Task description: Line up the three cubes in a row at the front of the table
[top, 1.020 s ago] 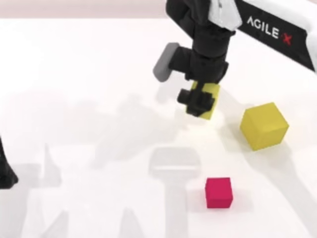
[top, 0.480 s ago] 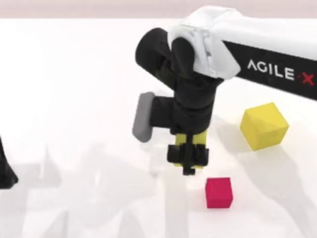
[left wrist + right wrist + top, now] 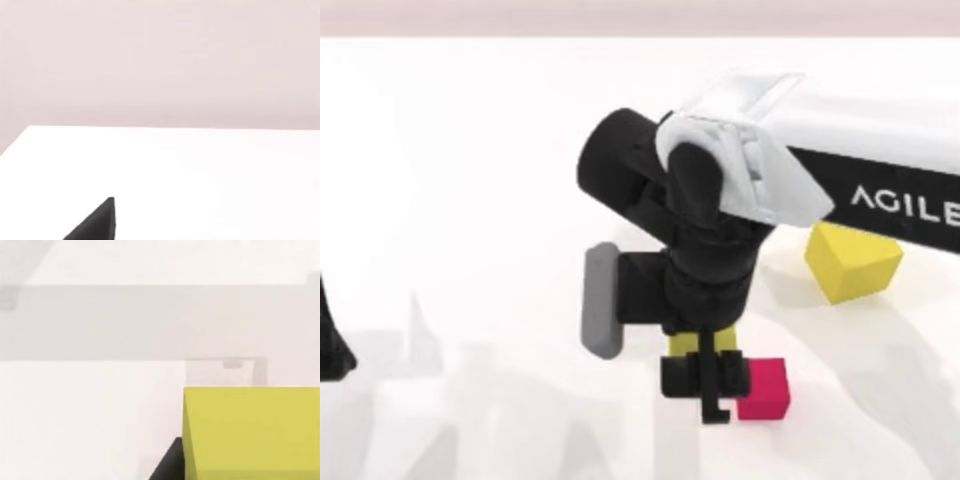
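My right gripper (image 3: 703,378) is shut on the smaller yellow cube (image 3: 684,342), which it holds low at the front middle of the table (image 3: 470,200). That yellow cube (image 3: 250,432) fills the lower right corner of the right wrist view, with one dark finger (image 3: 169,465) against its side. The small magenta-red cube (image 3: 767,388) sits right beside the gripper, on its right. The largest yellow cube (image 3: 850,262) rests farther back on the right, partly under the arm. My left arm (image 3: 328,345) stays parked at the left edge; one finger (image 3: 100,222) shows, with nothing beside it.
The white forearm of the right arm (image 3: 880,150) reaches in from the right, above the largest cube. Grey shadows lie across the front of the table. White surface stretches to the left of the gripper.
My right gripper has carried the smaller yellow cube from the back middle toward the front. It now sits just left of the magenta-red cube. The other cubes and the left arm have not moved.
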`<control>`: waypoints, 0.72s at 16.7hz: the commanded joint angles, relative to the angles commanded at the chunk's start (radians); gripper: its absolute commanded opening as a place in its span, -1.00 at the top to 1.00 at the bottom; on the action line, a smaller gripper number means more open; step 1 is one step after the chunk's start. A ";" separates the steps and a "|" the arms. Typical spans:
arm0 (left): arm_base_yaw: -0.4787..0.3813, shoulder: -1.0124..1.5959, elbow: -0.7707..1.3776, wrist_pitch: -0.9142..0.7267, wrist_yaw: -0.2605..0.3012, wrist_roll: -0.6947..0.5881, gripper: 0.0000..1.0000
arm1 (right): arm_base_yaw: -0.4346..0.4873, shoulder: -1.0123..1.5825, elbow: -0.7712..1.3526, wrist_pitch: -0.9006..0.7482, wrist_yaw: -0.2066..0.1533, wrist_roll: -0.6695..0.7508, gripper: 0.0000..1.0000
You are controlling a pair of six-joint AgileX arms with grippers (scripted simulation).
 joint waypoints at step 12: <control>0.000 0.000 0.000 0.000 0.000 0.000 -1.00 | 0.002 0.074 -0.182 0.256 0.001 0.003 1.00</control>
